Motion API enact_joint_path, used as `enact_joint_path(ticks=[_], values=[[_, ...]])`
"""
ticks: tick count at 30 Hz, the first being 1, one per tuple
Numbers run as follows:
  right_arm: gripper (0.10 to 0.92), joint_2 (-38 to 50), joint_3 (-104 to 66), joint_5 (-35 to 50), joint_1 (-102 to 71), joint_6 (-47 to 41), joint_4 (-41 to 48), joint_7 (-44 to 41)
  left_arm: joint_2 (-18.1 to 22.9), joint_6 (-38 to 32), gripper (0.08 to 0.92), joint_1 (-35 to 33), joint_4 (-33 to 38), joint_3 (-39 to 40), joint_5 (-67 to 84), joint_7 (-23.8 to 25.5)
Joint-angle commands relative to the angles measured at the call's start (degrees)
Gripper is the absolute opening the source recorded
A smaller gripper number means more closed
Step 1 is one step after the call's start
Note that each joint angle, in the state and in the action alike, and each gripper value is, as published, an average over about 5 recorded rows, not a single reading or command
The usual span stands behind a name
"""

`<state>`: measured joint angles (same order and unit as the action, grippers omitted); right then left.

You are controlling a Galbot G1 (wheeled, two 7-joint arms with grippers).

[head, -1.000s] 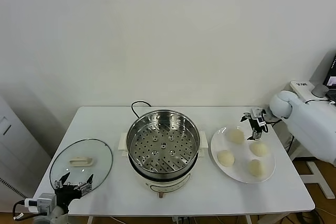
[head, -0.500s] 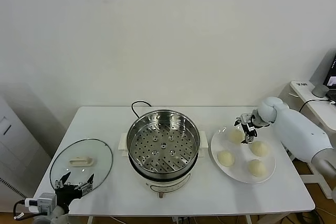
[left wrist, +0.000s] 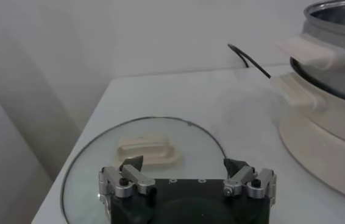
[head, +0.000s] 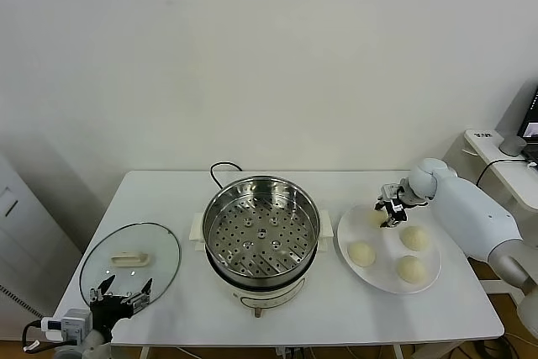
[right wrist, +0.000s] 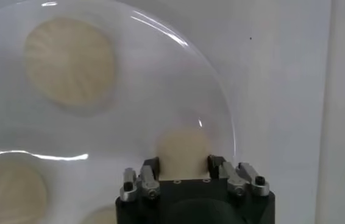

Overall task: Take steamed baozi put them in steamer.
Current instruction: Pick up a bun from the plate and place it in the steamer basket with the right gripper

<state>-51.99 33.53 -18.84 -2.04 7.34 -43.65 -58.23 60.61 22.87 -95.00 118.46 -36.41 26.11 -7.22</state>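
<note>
The steamer (head: 261,233) stands mid-table, its perforated tray bare; its side also shows in the left wrist view (left wrist: 331,91). Four cream-white baozi lie on a white plate (head: 382,279) to its right: three show plainly (head: 361,252) (head: 414,238) (head: 410,269), and the far-left one (head: 373,219) is partly hidden by my right gripper (head: 389,213). In the right wrist view that gripper (right wrist: 183,164) has a finger on each side of this baozi (right wrist: 183,149), touching it, and it rests on the plate (right wrist: 130,103). My left gripper (head: 120,292) is open and empty at the front left.
A round glass lid (head: 130,258) with a cream handle (left wrist: 148,152) lies flat at the table's front left, just beyond my left gripper (left wrist: 183,165). The steamer's black cord (head: 220,170) runs off behind it. A white unit stands off the table's right edge.
My right gripper has moved left from the plate's far right rim over the plate, lowered onto the far-left baozi and narrowed around it. The left arm has not moved.
</note>
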Motion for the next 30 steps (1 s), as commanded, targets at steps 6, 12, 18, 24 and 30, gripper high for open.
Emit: enact_joint_path(ticks=[6, 12, 18, 24, 30], values=[[0.458, 8.0, 15.1, 14.9, 14.6, -1.4, -17.0, -2.9, 0.1, 0.1, 0.823, -0.3, 0.3, -0.1, 0.0, -0.1], [0.463, 6.8, 23.3, 23.0, 28.9, 5.4, -22.6, -5.5, 0.2, 0.3, 0.823, -0.3, 0.4, 0.1, -0.1, -0.1], [0.467, 0.6, 25.0, 24.4, 34.7, 14.5, -22.7, -7.8, 0.3, 0.5, 0.823, -0.4, 0.8, 0.2, -0.1, -0.2], [0.467, -5.8, 24.5, 23.1, 35.5, 26.9, -21.4, -10.3, 0.2, 0.5, 0.823, -0.6, 1.0, 0.2, -0.1, -0.2], [0.467, -12.7, 22.4, 18.6, 33.7, 37.7, -20.4, -11.0, 0.1, 0.7, 0.823, -0.5, 1.1, 0.3, -0.1, -0.2]])
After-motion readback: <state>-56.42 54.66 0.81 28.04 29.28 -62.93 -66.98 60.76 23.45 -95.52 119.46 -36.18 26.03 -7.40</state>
